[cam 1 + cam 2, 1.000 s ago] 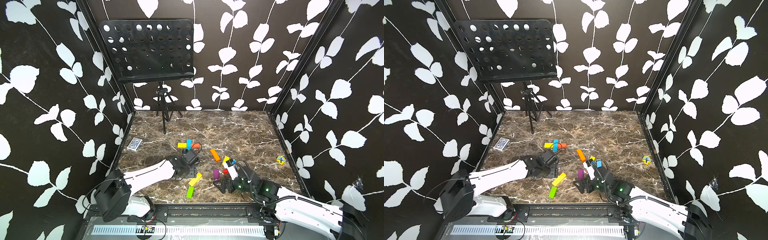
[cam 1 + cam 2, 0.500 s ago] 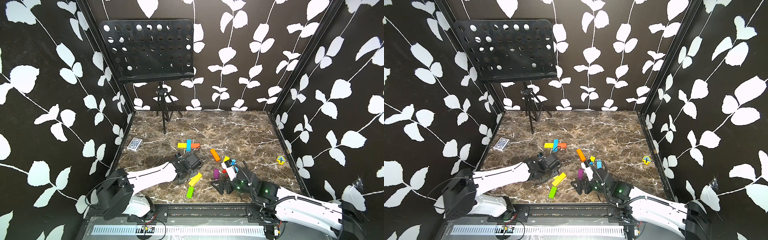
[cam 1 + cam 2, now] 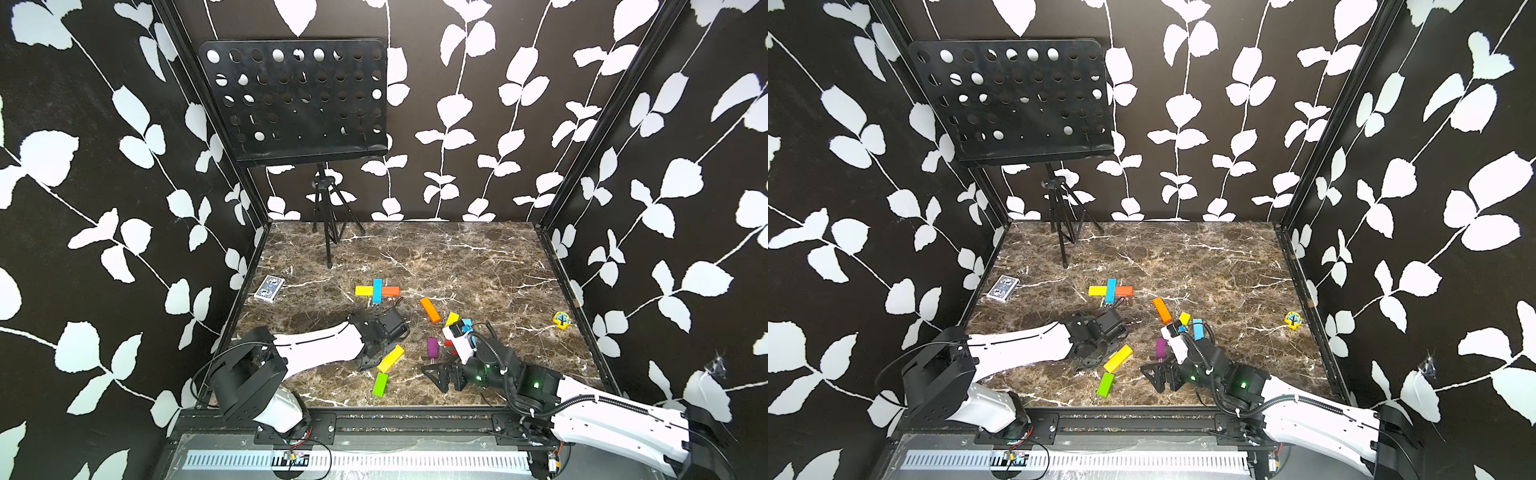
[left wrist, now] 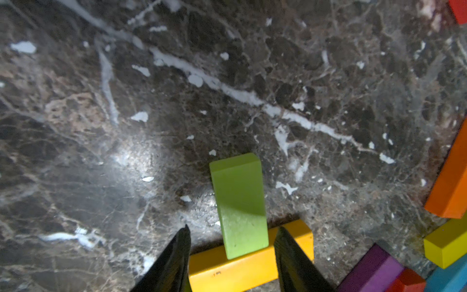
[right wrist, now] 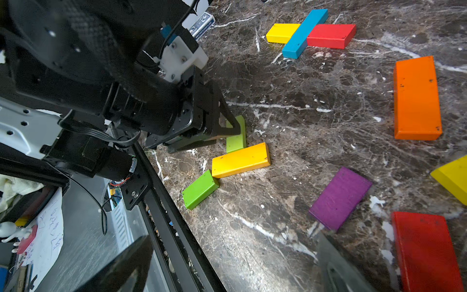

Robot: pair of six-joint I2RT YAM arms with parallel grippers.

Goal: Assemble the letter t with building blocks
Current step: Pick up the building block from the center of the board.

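**A:** What sits nearest the front edge?

**B:** The right gripper, its claw spread wide and empty, held well above the dark marble tabletop. To its left a short lime green wooden block lies flat. It touches one end of an amber yellow wooden bar.

**A:** And the left gripper?

**B:** The left gripper points down over a second lime green block, with one black finger along each long side. The claw is open. Table shows between each finger and the block, so nothing is gripped. That block's end meets the amber bar, but I cannot tell whether it rests on it.

**A:** Where is the letter?

**B:** Past a loose purple block and a loose orange bar, in mid-table. A cyan bar lies there between a yellow block and a red-orange block, making a small cross.

**A:** Which step is this?

**B:** It looks like the pick-up of the green block, probably to lengthen the stem. Next, the fingers need to close squarely on its long sides. The block should then lift straight up so the amber bar is not dragged, and be carried to the near end of the cyan bar.
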